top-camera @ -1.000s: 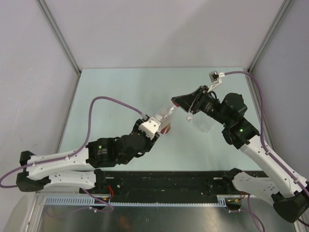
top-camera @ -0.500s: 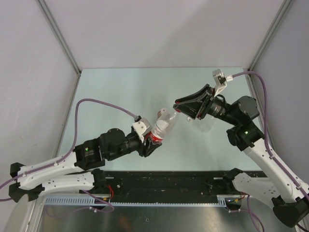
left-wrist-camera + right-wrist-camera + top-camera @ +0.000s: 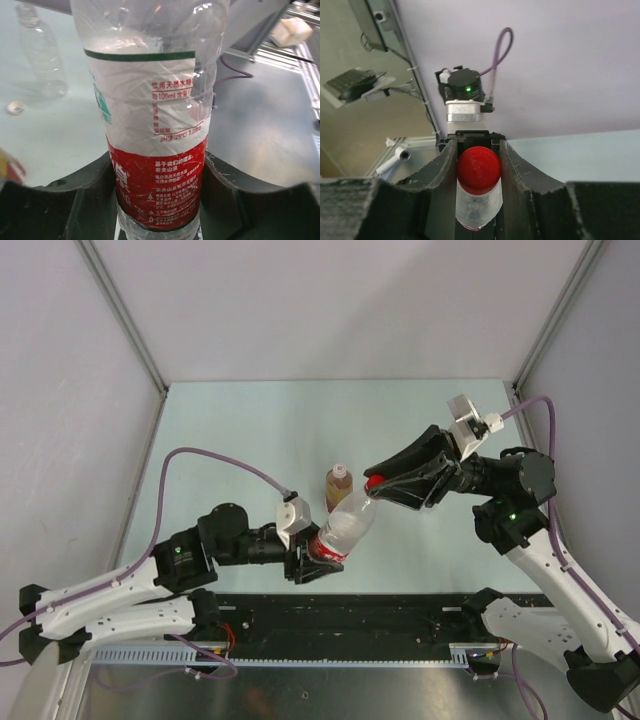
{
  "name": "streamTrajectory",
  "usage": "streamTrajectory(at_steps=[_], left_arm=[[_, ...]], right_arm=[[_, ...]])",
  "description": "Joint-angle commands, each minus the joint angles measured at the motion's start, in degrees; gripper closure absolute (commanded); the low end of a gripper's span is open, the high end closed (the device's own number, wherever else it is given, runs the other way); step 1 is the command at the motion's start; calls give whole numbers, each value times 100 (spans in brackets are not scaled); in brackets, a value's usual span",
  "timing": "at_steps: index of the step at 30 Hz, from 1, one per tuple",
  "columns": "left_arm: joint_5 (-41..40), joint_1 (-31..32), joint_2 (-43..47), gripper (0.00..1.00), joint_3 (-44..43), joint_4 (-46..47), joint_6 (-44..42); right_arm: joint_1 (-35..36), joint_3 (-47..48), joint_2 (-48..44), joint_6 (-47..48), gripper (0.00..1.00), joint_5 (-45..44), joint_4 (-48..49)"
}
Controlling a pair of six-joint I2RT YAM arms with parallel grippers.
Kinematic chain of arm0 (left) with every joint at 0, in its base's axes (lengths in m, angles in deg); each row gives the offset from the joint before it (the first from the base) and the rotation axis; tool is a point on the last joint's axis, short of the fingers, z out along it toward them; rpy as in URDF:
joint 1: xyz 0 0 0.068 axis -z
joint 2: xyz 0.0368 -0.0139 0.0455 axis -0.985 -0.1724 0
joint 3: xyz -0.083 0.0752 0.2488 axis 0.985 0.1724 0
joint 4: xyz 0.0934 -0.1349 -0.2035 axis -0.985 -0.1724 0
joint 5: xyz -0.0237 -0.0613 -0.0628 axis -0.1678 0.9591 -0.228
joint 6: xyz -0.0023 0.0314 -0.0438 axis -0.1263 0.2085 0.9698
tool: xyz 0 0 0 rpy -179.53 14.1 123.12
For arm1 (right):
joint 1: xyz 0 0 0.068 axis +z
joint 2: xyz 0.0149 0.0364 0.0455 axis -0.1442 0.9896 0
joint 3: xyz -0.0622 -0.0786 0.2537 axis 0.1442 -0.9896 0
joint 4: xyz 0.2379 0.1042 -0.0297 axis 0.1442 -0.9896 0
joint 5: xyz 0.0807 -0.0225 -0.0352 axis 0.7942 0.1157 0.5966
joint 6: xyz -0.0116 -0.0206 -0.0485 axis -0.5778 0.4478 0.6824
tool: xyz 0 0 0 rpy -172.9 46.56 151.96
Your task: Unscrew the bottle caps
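Because a twist needs the body held fast, the red cap sits pinched between the fingers of the right gripper. The left gripper clamps the base of the labelled bottle, tilting it in the air above the table, near the amber bottle.

Labelled bottle, over worktop toward middle of near edge, carried the only readable print, legible in left wrist view alone.
- Wrap label: white upper part under green line, red lower band.
- White part, small red Chinese print: one line held "100ml"; lower line read "pH(25°C) 7.3±0.5". Remaining characters too fine to be sure of.
- Red band, white Chinese lines: one appeared to read "农夫山泉". Small triangle sign beneath. Large white character cut off at label's left side.
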Motion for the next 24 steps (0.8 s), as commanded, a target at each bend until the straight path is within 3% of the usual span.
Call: streamTrajectory(at_steps=[1,6,11,13,19,24], left_arm=[[2210,74,46,97,-87,1673,-236],[2911,41,149,97,10,2163,-199],[2779,29,289,98,114,2225,-215],[2608,20,340,98,176,2225,-211],[2036,3,454,99,377,2133,-253],[1110,-2,593,100,401,1657,-435]], right_arm=[[13,-95,250,-32,100,707,181],[28,-96,247,-59,100,867,318],[33,-94,252,-87,100,750,325],[33,-94,248,-102,96,654,290],[2,-95,231,-464,53,292,502],[-83,-101,147,-902,27,166,975]])
